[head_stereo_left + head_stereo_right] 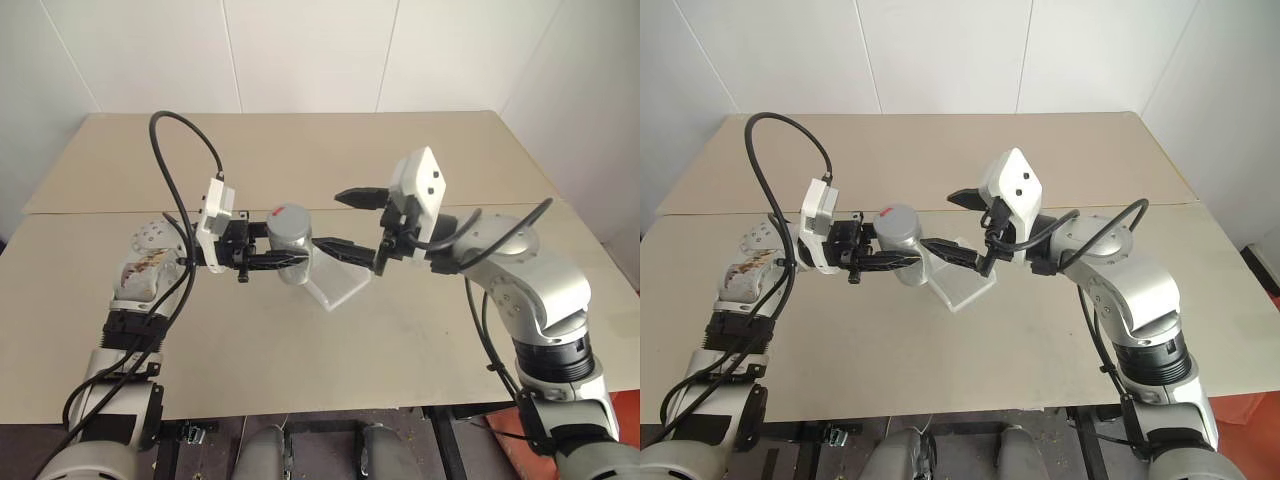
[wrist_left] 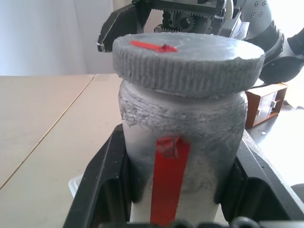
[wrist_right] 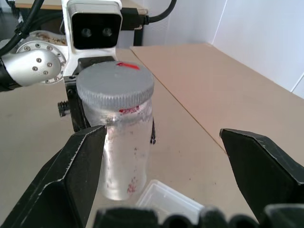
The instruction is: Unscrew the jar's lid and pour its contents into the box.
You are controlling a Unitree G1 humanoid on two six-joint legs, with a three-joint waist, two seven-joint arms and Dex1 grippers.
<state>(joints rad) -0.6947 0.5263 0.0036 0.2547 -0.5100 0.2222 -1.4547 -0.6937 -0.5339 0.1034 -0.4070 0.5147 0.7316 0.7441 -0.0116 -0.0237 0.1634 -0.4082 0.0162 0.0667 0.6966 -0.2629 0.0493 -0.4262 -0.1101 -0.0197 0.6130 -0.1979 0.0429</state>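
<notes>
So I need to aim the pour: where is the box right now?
In the left eye view the box lies on the table near its middle, just right of the jar held in the left gripper, below the open right gripper.

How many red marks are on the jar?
2 that I can see. One small red mark sits on top of the lid, and one red strip runs down the side of the jar. The far side is hidden, so there may be more.
</notes>
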